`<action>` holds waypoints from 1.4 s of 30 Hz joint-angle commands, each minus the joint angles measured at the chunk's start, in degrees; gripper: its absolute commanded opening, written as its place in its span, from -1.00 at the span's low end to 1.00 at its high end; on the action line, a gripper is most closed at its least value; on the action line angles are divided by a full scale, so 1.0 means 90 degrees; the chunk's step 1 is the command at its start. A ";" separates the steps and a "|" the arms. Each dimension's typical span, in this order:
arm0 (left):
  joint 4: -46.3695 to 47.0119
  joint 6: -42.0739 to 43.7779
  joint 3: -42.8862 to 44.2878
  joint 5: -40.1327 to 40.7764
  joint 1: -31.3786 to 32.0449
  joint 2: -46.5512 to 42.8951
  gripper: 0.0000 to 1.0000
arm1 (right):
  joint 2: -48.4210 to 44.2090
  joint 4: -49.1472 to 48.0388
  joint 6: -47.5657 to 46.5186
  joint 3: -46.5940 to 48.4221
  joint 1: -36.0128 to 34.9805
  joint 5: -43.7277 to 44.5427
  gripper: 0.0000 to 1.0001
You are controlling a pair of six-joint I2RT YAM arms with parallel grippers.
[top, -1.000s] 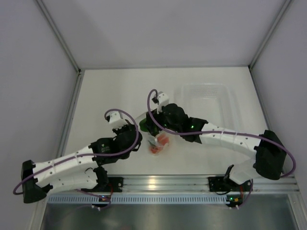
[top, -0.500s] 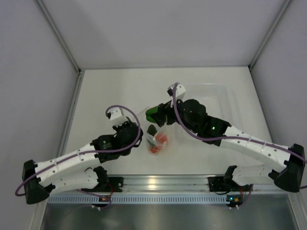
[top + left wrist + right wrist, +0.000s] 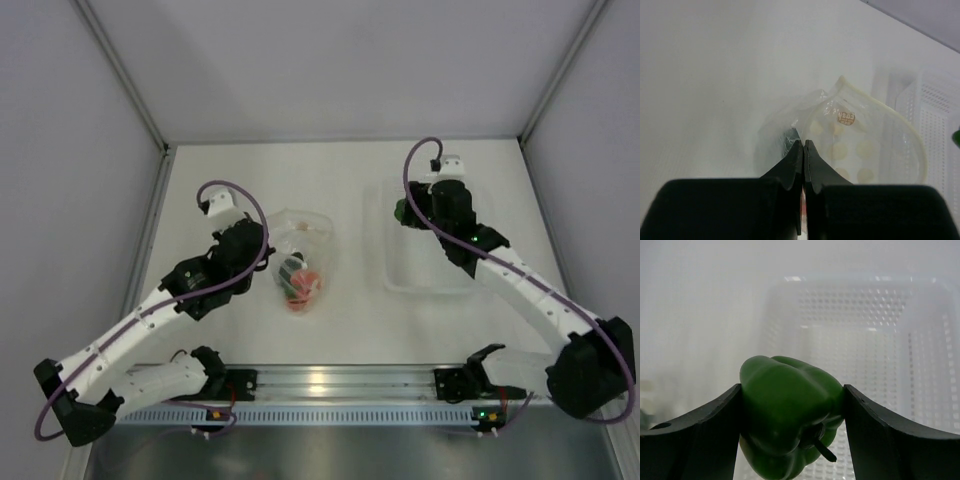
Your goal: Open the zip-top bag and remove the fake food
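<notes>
green pepper is clamped in our right gripper hanging over the left side of the clear tray, so the drop's straight down, while the zip-top bag lies well left of the tray, our left gripper pinched together on its edge.

Bright even light, soft shadows, hazy wrist views

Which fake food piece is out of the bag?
The green pepper, clamped in the right gripper by the clear tray; the red and orange pieces lie inside the zip-top bag.
</notes>
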State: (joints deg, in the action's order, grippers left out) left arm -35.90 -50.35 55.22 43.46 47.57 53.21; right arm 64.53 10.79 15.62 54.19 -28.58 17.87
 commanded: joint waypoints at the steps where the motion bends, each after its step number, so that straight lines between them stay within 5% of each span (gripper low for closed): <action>1: -0.0298 0.0886 0.0708 -0.0366 -0.0187 0.0191 -1.00 | 0.1018 -0.0026 0.0061 -0.0308 0.0566 -0.0032 -0.26; 6: -0.0386 0.1209 0.0974 -0.0736 -0.0315 0.0640 -1.00 | 0.2232 -0.0261 0.0140 -0.0211 0.1085 -0.0149 -0.17; 12: -0.0221 0.1004 0.1032 -0.1215 -0.0315 0.1158 -1.00 | 0.2264 -0.0339 0.0306 -0.0191 0.1056 -0.0208 0.75; 18: 0.0297 0.0887 0.0944 -0.1879 -0.0315 0.1353 -1.00 | 0.1308 0.0108 0.0228 -0.0094 0.0929 -0.0188 0.99; 21: 0.0570 0.0907 0.0954 -0.2328 -0.0315 0.1451 -1.00 | 0.0782 0.0130 0.0257 -0.0142 0.0832 -0.0879 0.91; 25: 0.0892 0.0741 0.0935 -0.2670 -0.0315 0.1500 -1.00 | -0.0001 -0.1136 0.0773 -0.0883 0.0277 -0.3231 0.69; 32: 0.1351 0.0389 0.0857 -0.3197 -0.0305 0.1510 -1.00 | -0.0316 -0.2301 0.1535 -0.1120 -0.1404 -0.3265 0.39; 37: 0.1772 0.0000 0.0642 -0.3442 -0.0305 0.1305 -1.00 | 0.0563 -0.2361 0.1780 -0.0778 -0.2097 -0.2885 0.08; 42: 0.2201 -0.0294 0.0144 -0.3403 -0.0296 0.0837 -1.00 | 0.1421 -0.1932 0.1771 -0.0300 -0.2566 -0.2241 0.02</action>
State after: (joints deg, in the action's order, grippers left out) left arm -22.15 -50.13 58.33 13.63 44.93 64.36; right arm 74.85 -5.65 30.70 46.78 -49.17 -6.46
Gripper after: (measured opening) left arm 0.023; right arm 0.513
